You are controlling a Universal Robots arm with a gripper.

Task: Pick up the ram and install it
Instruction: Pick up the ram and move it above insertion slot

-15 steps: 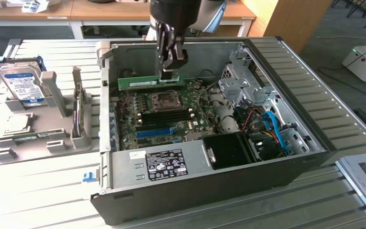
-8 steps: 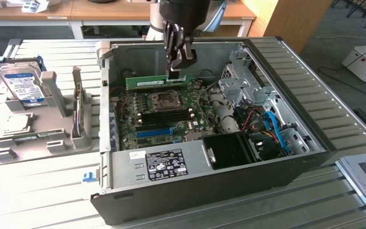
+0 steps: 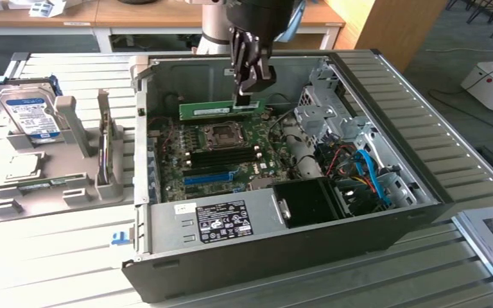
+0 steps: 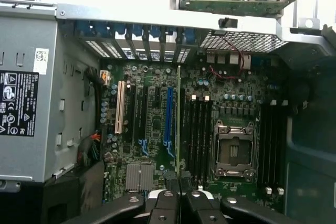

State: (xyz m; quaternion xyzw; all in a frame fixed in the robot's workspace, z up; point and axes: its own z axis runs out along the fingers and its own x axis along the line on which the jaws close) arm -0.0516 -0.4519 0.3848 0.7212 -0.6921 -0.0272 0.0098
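You are looking at an open computer case (image 3: 272, 256) lying on its side on a slatted table (image 3: 58, 256). Your gripper (image 3: 246, 95) hangs over the far part of the case, its fingers pinched almost together on the top edge of the ram (image 3: 215, 110). The ram is a slim green stick held level in the air above the motherboard (image 3: 187, 144), beyond the processor socket (image 3: 223, 133). In the wrist view it shows edge-on as a thin green line running parallel to the dark memory slots (image 4: 199, 135).
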